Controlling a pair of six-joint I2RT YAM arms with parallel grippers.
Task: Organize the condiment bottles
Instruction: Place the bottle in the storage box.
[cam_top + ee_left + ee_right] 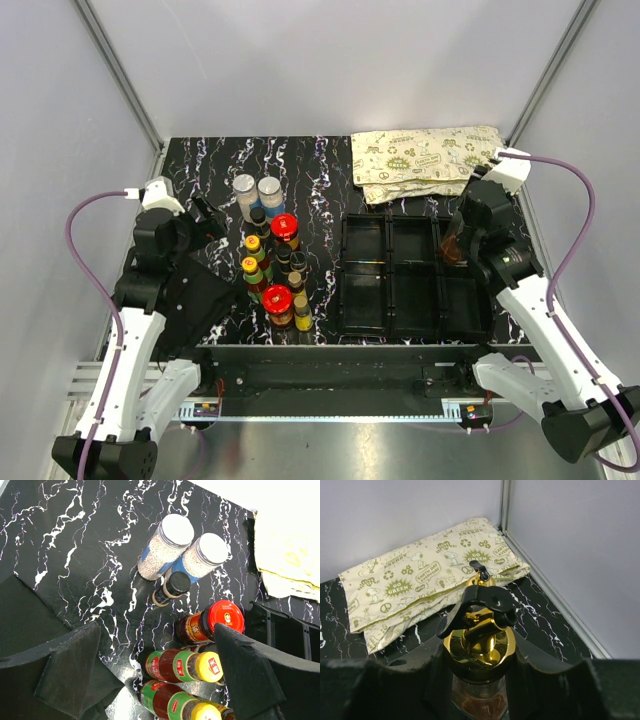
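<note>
Your right claw point(478, 672) clenched the gold-spouted bottle point(479, 642) below its cap; lowered carelessly, it could have tilted against a divider of the tray point(344, 280). Your left claw point(160, 667) hung released.

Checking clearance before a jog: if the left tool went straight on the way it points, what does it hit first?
Probably the small black-capped bottle, just before the two grey-lidded shakers. The open left tool aims there; depth is unclear, so the red-lidded jar might come first.
</note>
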